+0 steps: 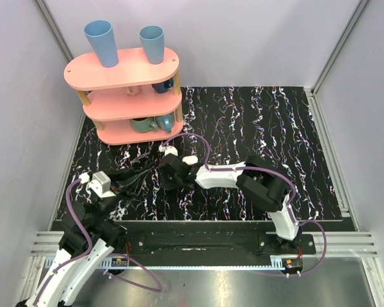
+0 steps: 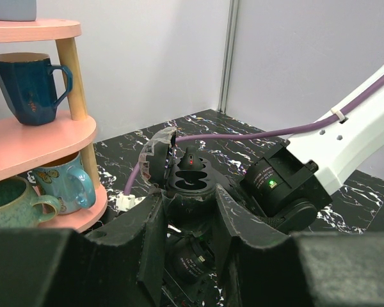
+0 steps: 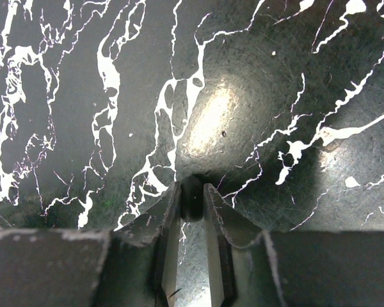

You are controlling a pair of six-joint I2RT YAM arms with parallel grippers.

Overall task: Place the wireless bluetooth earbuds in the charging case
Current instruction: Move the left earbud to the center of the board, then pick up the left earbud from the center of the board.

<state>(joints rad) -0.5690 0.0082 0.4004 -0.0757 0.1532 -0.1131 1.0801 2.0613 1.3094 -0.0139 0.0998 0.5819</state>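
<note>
The right arm's black two-finger gripper (image 3: 192, 190) points down at the black, white-veined marbled tabletop (image 3: 256, 96), a little toward 9 o'clock of the table's middle. Its fingers stand a narrow slot apart. A small dark rounded nub is held between the tips, but it is too shadowed to name as an earbud.

The left arm's black two-finger gripper (image 2: 190, 193) lies just at 9 o'clock of the right one. Its fingers stand apart, with the open black charging case held between their tips. The slots of the black charging case can be made out in the left wrist view. The pink three-tier oval shelf (image 1: 125, 77) stands at 11 o'clock, well apart.

The step looks like putting an earbud into the open case in the left gripper. To do it well:
- Keep the fingers upright.
- Centre the earbud over its slot before any push.
- Press lightly so it does not squirt out.
- Rise straight.
- Steer clear of the neighbouring left fingers.
</note>
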